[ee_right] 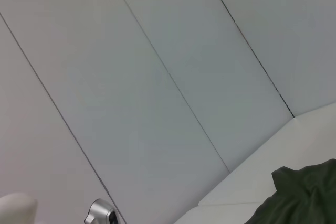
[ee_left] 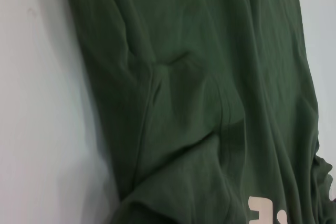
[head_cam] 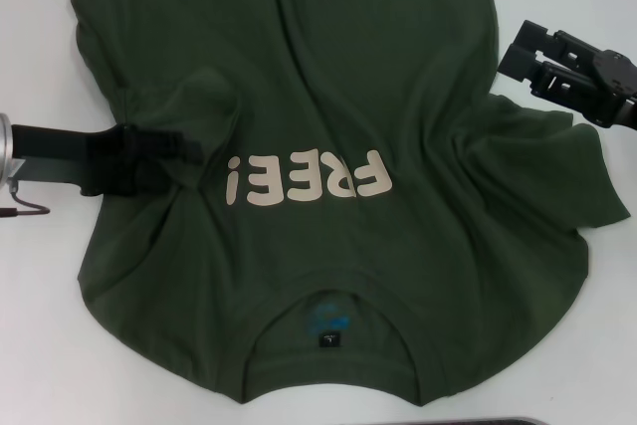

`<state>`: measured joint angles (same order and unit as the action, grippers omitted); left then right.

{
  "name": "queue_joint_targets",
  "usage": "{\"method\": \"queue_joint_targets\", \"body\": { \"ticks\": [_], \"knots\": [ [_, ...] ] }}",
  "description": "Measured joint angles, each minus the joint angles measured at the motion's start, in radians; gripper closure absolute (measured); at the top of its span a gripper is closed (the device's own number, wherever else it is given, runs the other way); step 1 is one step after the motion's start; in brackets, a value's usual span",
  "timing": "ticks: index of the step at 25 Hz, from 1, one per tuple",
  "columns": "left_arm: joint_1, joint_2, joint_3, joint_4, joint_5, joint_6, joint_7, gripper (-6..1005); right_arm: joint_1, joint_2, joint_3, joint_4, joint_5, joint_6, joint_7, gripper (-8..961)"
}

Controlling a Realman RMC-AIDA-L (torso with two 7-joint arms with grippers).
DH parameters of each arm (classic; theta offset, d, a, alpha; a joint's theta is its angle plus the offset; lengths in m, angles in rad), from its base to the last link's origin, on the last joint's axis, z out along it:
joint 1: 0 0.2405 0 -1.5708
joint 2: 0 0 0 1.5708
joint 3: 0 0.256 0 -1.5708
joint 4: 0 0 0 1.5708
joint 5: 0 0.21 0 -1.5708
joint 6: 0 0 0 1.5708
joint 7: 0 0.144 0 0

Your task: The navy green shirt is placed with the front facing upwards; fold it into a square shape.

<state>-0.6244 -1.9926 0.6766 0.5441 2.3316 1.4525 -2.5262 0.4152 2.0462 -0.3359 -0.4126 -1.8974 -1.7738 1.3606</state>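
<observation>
We count 1 shirt, 2 grippers, 1 table. The shirt is dark olive green, spread front-up on the white table; it fills most of the head view. Collar lies nearest the robot, hem runs out of frame at the far side. Cream block letters "FREE!" sit on the chest, reading upside down from the robot's side. Inside the collar we see 1 blue print and 1 small black tag. The cloth is not flat: creases bunch on the robot's left side, approx. level w/ the letters, and the sleeve on the robot's right lies rumpled. The left gripper reaches in from the left edge and rests on the bunched cloth just beside the letters; its black fingers blend w/ the fabric, so we cannot tell if they are spread or pinched. The left wrist view shows only folds of green cloth, a bit of cream lettering and bare table. The right gripper hangs at the shirt's right edge, above the cloth, fingers wide apart, holding nothing. The right wrist view shows pale wall panels w/ thin dark seams, a white ledge and a corner of the shirt.
</observation>
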Motion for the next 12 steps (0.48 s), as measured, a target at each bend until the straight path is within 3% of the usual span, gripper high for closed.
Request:
{"method": "queue_joint_targets", "body": {
  "ticks": [12],
  "knots": [
    [-0.017, -0.003, 0.041, -0.006, 0.000, -0.035, -0.043, 216, -0.005, 0.000, 0.000, 0.000, 0.000, -0.001, 0.000, 43]
  ]
}}
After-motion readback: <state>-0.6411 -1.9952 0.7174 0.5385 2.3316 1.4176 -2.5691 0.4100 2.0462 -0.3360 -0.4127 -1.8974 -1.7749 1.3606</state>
